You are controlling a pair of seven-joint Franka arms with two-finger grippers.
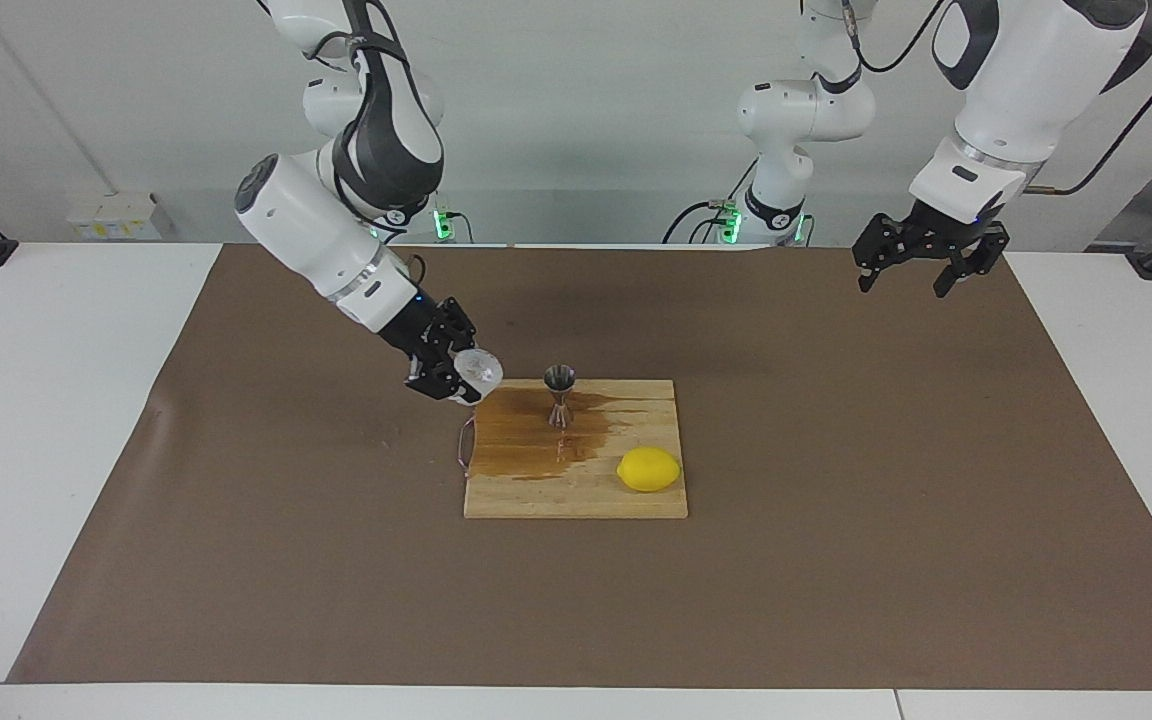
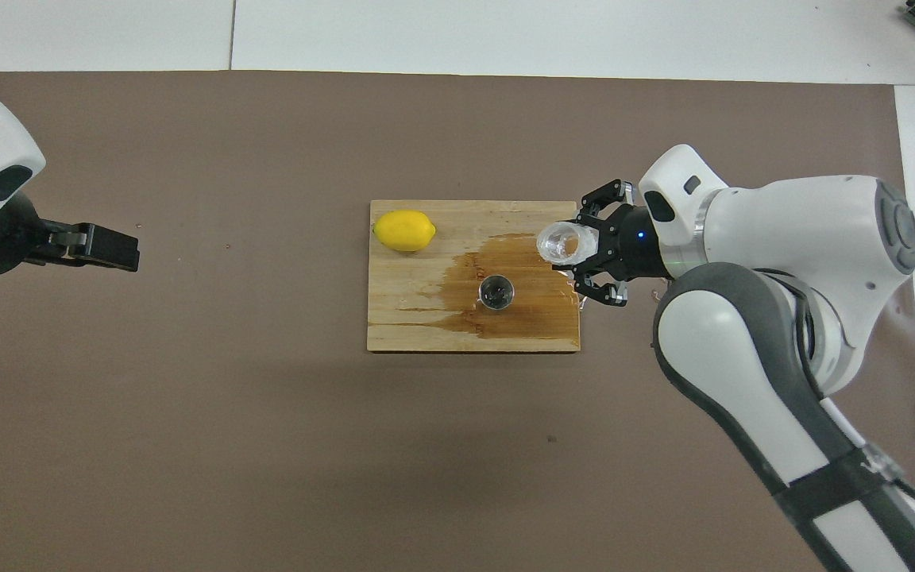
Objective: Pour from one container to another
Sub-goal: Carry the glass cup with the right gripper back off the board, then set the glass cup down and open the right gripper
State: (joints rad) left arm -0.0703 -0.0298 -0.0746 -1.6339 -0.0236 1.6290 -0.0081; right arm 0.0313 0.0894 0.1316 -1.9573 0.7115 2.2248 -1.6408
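Observation:
My right gripper point(image 1: 464, 378) point(image 2: 577, 245) is shut on the small clear glass cup point(image 1: 478, 373) point(image 2: 560, 242). It holds the cup tilted in the air over the wooden board's edge at the right arm's end. The steel jigger point(image 1: 560, 393) point(image 2: 496, 291) stands upright on the wooden board point(image 1: 576, 497) point(image 2: 410, 326), apart from the cup, in a dark wet stain point(image 1: 521, 440). My left gripper point(image 1: 904, 278) point(image 2: 125, 250) hangs open and empty over the brown mat at the left arm's end, waiting.
A yellow lemon point(image 1: 649, 469) point(image 2: 403, 230) lies on the board's corner farther from the robots, toward the left arm's end. A thin metal handle point(image 1: 464, 447) sticks out of the board's side at the right arm's end. The brown mat point(image 1: 236, 560) covers the table.

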